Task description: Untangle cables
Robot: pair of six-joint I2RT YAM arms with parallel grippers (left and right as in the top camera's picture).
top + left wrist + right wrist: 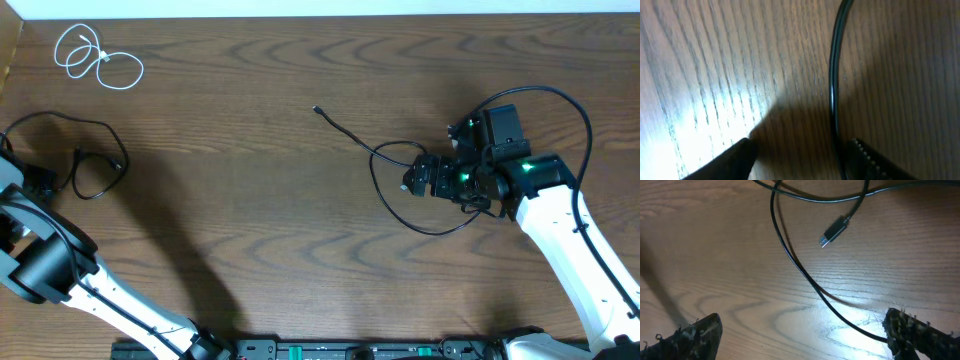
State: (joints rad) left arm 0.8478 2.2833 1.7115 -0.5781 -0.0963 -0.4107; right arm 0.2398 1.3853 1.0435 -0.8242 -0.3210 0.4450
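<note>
At the upper left of the overhead view the white cable [97, 60] lies coiled in small loops on the wooden table [250, 110], well apart from everything else. Below it, by the left edge, one black cable [95, 165] sprawls in a loose loop. The left gripper [800, 160] is down over it with its fingers apart. In its own camera the cord runs up the frame between them, just beside the ribbed right finger [872, 160], and is not pinched.

Right of centre, the other black cable [385, 175] curls in an open loop, one plug [834, 231] lying free on the wood. The right gripper [805, 340] hovers there, spread wide, with the cord crossing the gap between its fingers.
</note>
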